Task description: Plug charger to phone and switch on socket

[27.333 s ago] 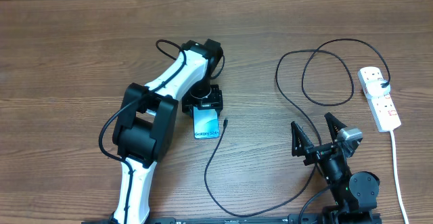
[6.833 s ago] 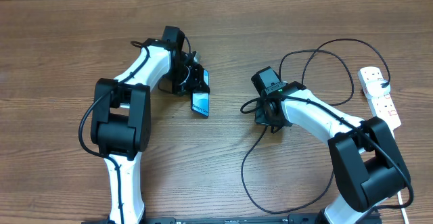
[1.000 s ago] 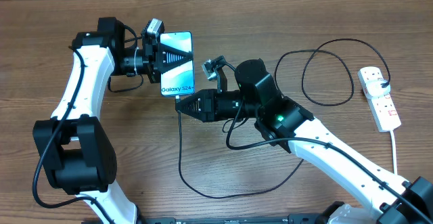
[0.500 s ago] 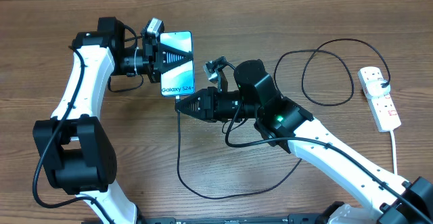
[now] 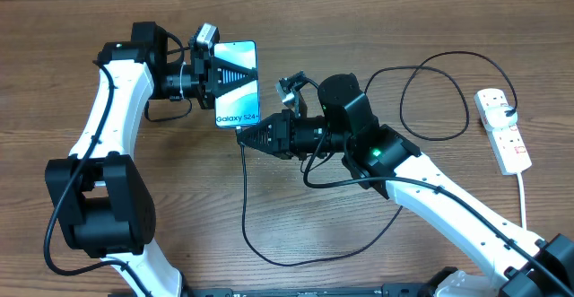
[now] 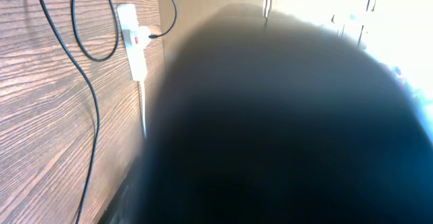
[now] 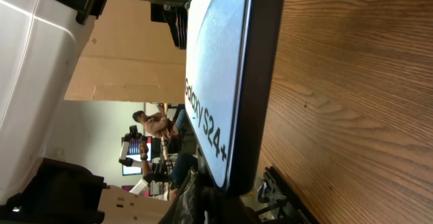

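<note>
Left gripper [image 5: 228, 77] is clamped on the slim blue-teal-screen smartphone [image 5: 238, 109], holding it lifted off the brown wood-grain table [image 5: 359, 19], screen toward the overhead camera and the "Galaxy S24+" end pointing at the right arm. Right gripper [image 5: 244, 139] has its jaws drawn together to a point, pinching the end of the long thin black charger cable [image 5: 243, 198] right at the phone's lower short edge. Tip and edge look touching from overhead; can't tell if the connector is seated. From the pinch the cable drops to the table, sweeps under the right arm in a big curve, loops once at right, and ends in the black plug in the small white power strip with red switches [image 5: 504, 135]. The strip lies flat near the table's right edge, well apart from both grippers, its thick white cord [image 5: 525, 216] running toward the near edge. Right wrist view: phone [image 7: 216, 68] seen edge-on, dark bezel, lettering close up, table [image 7: 338, 116] behind it, dark fingers [image 7: 203, 207] at bottom, connector not made out. Left wrist view is mostly filled by a dark blur. At its left side the power strip [image 6: 132, 38] and cable [image 6: 91, 122] show on the wood.
</note>
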